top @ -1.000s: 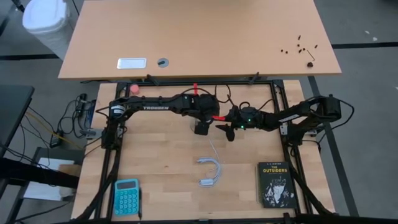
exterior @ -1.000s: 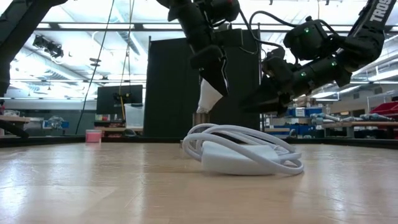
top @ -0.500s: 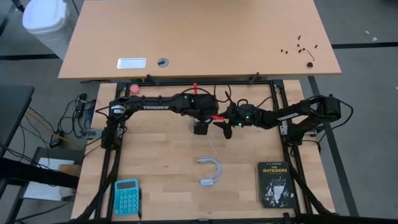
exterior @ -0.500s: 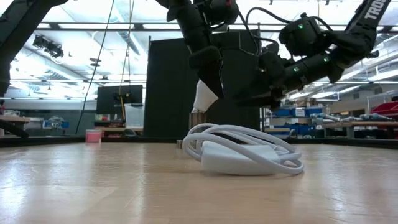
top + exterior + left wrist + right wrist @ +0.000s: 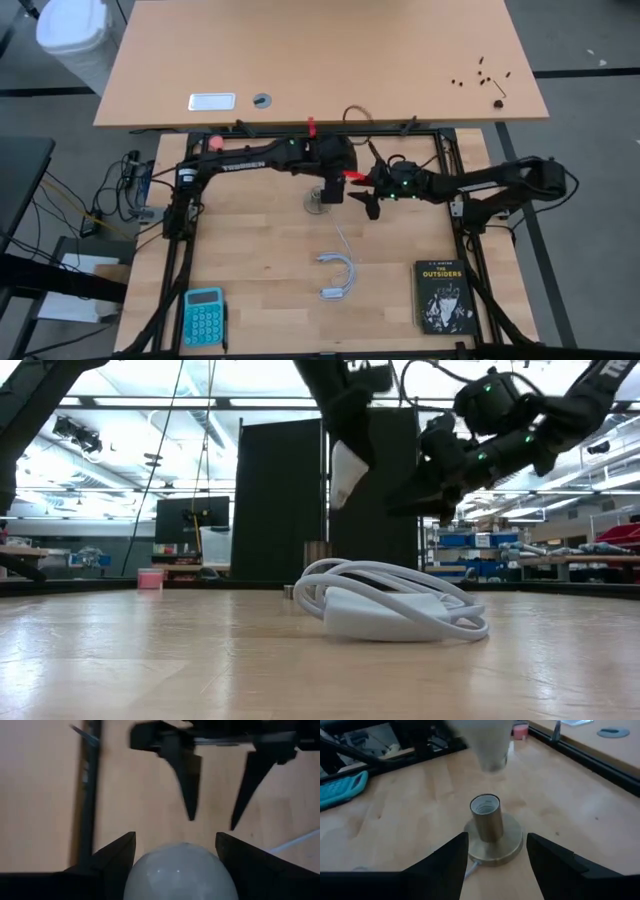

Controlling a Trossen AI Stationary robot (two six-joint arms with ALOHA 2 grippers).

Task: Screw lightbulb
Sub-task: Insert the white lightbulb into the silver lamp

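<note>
Nearby, socket (image 5: 491,827), cord (image 5: 338,272), book (image 5: 442,295), calculator (image 5: 203,316).

A brass lamp socket (image 5: 491,832) stands upright on its round base near the table's middle, its white cord (image 5: 340,272) coiled nearer. A teal calculator (image 5: 203,315) lies near left, a black book (image 5: 442,295) near right

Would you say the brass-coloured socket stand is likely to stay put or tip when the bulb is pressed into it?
The socket will probably stay upright: its tube rises from a wide, flat round base, which looks metallic and fairly heavy. It could still slide on the smooth wooden table, since neither gripper is holding it. The left gripper holds the lightbulb above it.
</note>
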